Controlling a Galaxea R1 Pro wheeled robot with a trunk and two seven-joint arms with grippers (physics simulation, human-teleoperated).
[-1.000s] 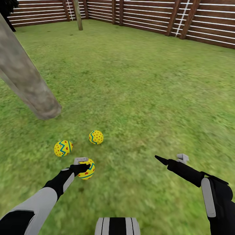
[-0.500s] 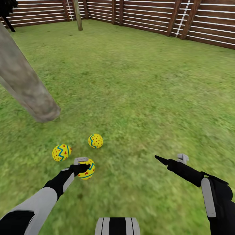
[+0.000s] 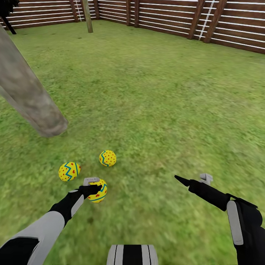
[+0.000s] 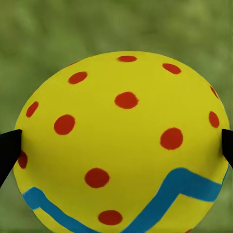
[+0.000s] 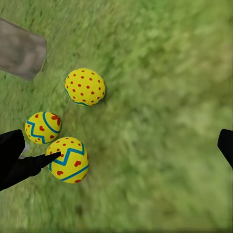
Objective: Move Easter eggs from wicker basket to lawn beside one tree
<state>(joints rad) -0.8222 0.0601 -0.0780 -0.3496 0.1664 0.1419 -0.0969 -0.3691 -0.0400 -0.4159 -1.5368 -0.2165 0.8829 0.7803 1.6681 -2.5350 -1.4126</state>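
The left gripper (image 3: 95, 188) is gripping a small yellow Easter egg with a blue zigzag band and red marks (image 3: 98, 190) — in the left wrist view the egg (image 4: 121, 145) is sitting between the two black fingertips (image 4: 8, 151), touching both. Just beyond that gripper, two more yellow eggs are lying on the mottled green lawn (image 3: 165, 110): a blue-zigzag one (image 3: 69, 171) and a red-dotted one (image 3: 108, 158), slightly apart. Farther past them, the thick grey-brown tree trunk (image 3: 29, 99) is rising from the grass. The right gripper (image 3: 194, 179) is hovering over bare grass well to the side, its fingers spread wide — nothing between them.
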